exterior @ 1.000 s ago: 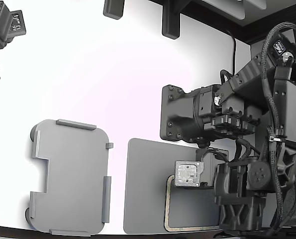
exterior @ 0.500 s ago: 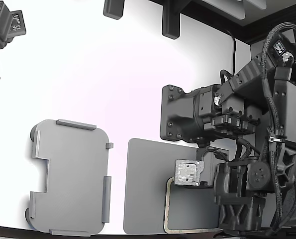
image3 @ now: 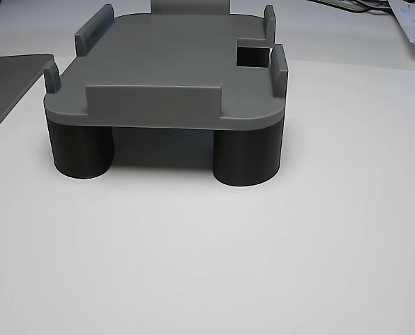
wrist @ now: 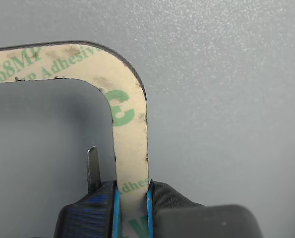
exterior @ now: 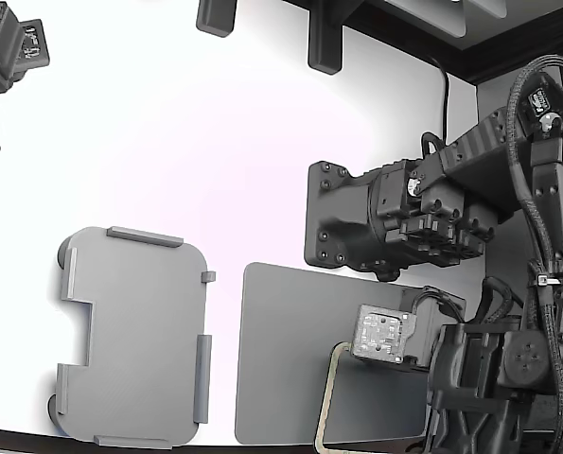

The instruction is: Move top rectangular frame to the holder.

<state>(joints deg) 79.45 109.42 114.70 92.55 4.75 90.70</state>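
The top rectangular frame (wrist: 130,124) is a thin tan strip with green print and a rounded corner. My gripper (wrist: 131,194) is shut on one of its sides just past that corner, blue pads on either face. In the exterior view the frame (exterior: 325,397) shows as a tan outline over the dark grey pad (exterior: 281,350) at the lower right, its left side slanted. There my gripper (exterior: 361,350) sits at its upper corner, and the arm hides the rest. The holder (exterior: 134,331), a light grey tabbed plate with a notch, lies apart at the lower left. The other view shows the holder (image3: 172,63) on round feet with nothing on it.
The dark grey pad (wrist: 226,99) lies under the frame, and its corner (image3: 5,77) shows beside the holder. A second arm (exterior: 7,57) stands at the exterior view's top left. Two black brackets (exterior: 324,38) stand at the table's far edge.
My arm has shifted toward the exterior view's right and slightly down, carrying the frame's gripped corner with it. The frame's left side now slants over the pad.
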